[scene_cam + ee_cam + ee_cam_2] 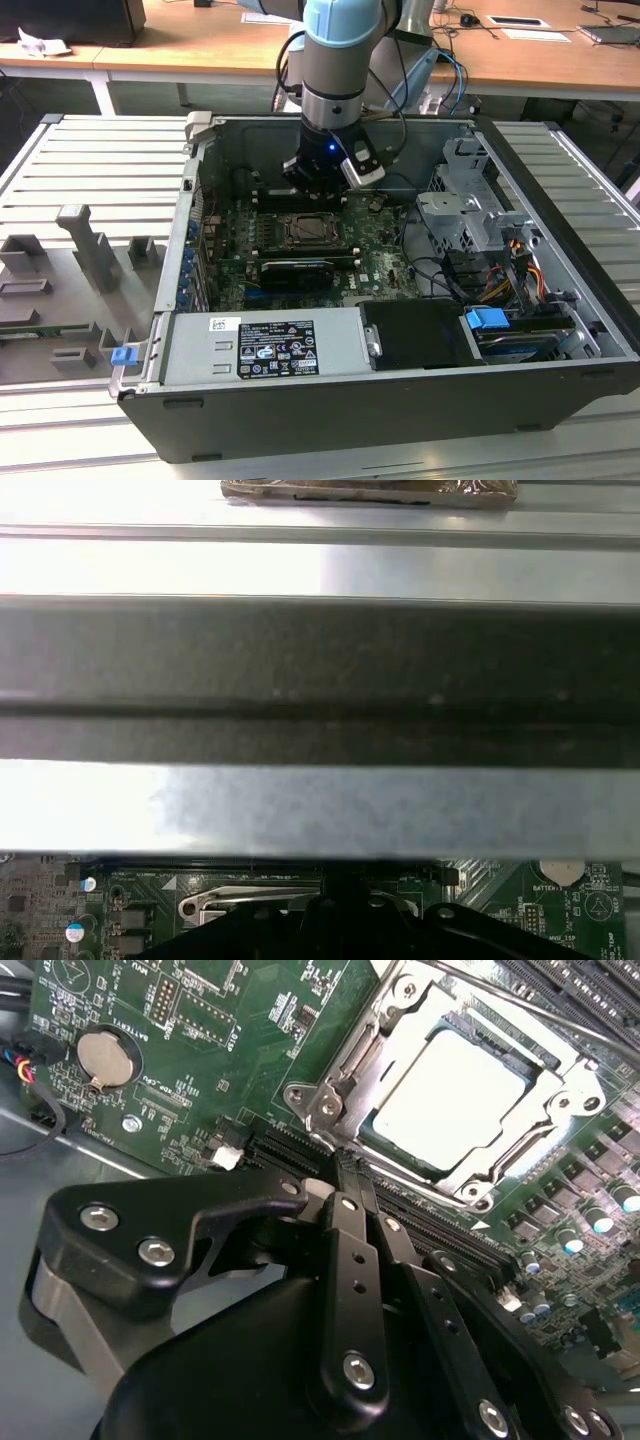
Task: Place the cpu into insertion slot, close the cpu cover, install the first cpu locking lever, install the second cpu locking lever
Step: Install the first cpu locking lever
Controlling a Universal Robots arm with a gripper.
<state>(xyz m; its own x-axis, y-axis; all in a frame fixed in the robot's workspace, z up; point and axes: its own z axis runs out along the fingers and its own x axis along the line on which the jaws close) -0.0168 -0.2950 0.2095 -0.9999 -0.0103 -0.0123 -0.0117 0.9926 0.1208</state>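
Observation:
The cpu [450, 1095], a pale silvery square, lies flat in the insertion slot [305, 232] on the green motherboard. The cpu cover [345, 1080], a silvery frame, lies down around the chip's edges. A thin metal lever rod [520, 1005] runs along one side of the socket. My gripper [345, 1163] is shut with nothing between its black fingers [350, 1250]. Its tip hovers low beside one corner of the socket, over the long black memory slots. In the exterior view the gripper [318, 195] hangs just behind the socket, inside the open computer case.
The grey case walls [200, 180] enclose the board. A drive cage [465, 205] and loose cables [500, 275] sit at the exterior view's right, the power supply [265, 345] in front. A coin cell [105, 1055] sits on the board. The case's metal wall [320, 680] stands close by.

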